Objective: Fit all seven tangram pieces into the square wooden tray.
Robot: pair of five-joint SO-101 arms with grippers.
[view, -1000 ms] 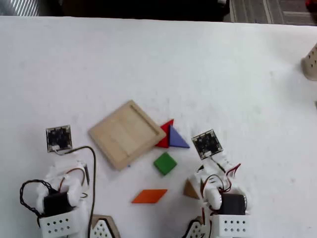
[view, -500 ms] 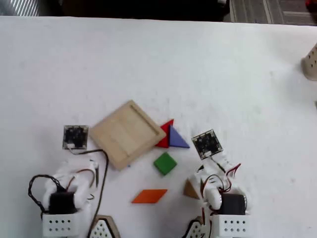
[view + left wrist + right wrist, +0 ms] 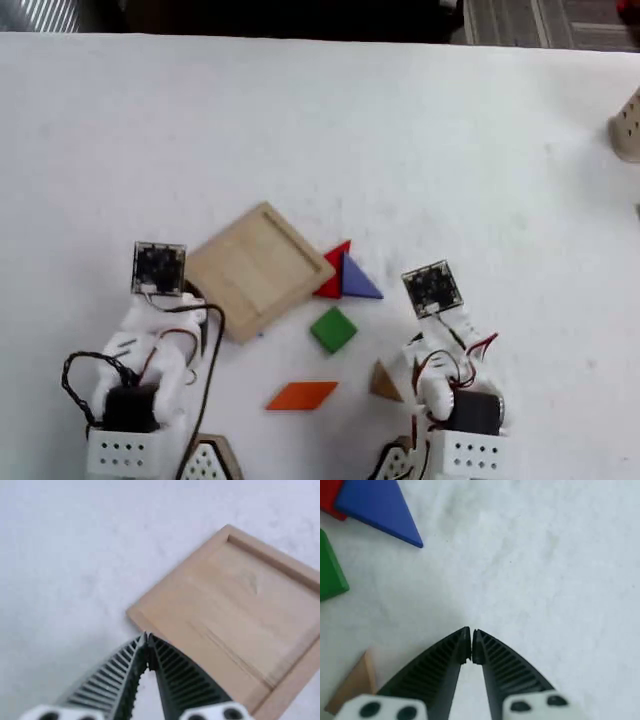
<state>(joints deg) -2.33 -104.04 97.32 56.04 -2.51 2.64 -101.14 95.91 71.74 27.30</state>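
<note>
From the high view, the tray (image 3: 258,270) sits turned like a diamond on the white table (image 3: 320,130), a little left of centre, with its bare wooden floor showing. Five pieces lie outside it on the table. The red triangle (image 3: 335,272) touches the tray's right corner, and the blue triangle (image 3: 358,280) lies against the red one on the side away from the tray. The green square (image 3: 333,329) is just below that pair and apart from them. The orange piece (image 3: 301,396) is nearer my arms, and the tan triangle (image 3: 385,383) sits just beside the right arm.

My left gripper (image 3: 148,641) is clenched on nothing, jaws pressed together. Its tips are right at the tray's outer rim near one corner — I cannot tell whether they touch the wood. In the high view this arm stands just off the tray's left corner.

My right gripper (image 3: 471,645) is also clenched and holds nothing, poised over bare table. Its wrist view has the tan triangle close beside one finger (image 3: 427,672), while the green square, blue triangle and red triangle lie farther out, well apart from the tips.
</note>
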